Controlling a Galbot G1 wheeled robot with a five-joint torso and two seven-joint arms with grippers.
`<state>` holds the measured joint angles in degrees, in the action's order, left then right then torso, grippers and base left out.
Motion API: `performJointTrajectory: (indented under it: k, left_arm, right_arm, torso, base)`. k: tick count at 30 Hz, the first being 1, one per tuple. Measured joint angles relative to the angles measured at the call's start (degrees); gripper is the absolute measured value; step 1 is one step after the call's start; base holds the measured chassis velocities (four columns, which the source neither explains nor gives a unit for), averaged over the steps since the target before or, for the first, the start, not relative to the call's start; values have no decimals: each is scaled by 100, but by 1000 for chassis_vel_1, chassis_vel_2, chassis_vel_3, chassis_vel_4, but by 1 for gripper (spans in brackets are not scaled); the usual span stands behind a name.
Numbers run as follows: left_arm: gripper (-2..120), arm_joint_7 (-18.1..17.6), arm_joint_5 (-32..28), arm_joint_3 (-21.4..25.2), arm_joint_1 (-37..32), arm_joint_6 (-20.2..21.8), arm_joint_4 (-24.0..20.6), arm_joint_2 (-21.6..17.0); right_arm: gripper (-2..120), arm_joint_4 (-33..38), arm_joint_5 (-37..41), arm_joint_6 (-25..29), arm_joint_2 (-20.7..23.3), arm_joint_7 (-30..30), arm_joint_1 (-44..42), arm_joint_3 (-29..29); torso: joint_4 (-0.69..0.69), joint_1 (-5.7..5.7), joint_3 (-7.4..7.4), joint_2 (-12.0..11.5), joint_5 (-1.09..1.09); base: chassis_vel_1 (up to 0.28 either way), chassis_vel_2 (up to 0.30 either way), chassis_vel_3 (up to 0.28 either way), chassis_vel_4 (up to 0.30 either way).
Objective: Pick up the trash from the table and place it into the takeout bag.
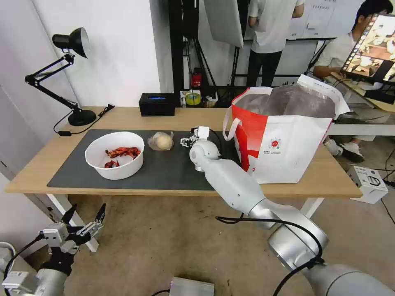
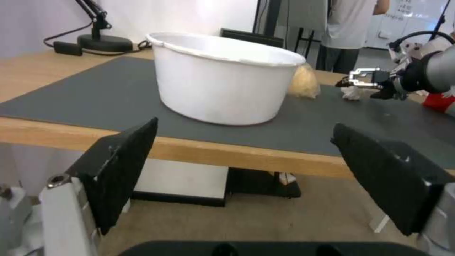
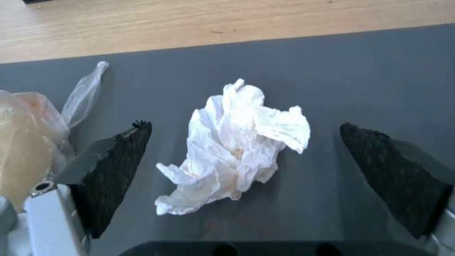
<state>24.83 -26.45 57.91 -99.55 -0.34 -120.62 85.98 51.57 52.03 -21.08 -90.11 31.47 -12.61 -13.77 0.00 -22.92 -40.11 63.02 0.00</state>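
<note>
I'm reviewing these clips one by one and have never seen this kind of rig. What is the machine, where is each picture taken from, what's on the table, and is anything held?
This is a wheeled robot with two arms, each ending in a two-fingered gripper. The wide picture comes from a camera on its head; the other two come from cameras on its wrists, looking out between black fingers.

On the light-wood table lies a dark grey mat. On it are a white bowl with red shells, a clear bag around a pale lump and a crumpled white tissue. A large white and red takeout bag stands open at the right. A black tissue box and a desk lamp sit at the back.

The right gripper hangs open over the tissue, one finger on each side. The left gripper is open in front of the table. Nothing is held.
</note>
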Motion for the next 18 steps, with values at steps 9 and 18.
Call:
performJointTrajectory:
  k: [9, 18]
  left_arm:
    - [100, 9, 34, -27, 12, -12, 33, 34]
    - [100, 11, 38, -36, 31, -15, 53, 37]
  right_arm:
    - [78, -37, -70, 7, -3, -127, 10, -26]
    - [43, -35, -51, -18, 0, -139, -17, -15]
  torso:
    - [0, 0, 0, 0, 0]
    - [0, 0, 0, 0, 0]
  base:
    - [0, 0, 0, 0]
    - [0, 0, 0, 0]
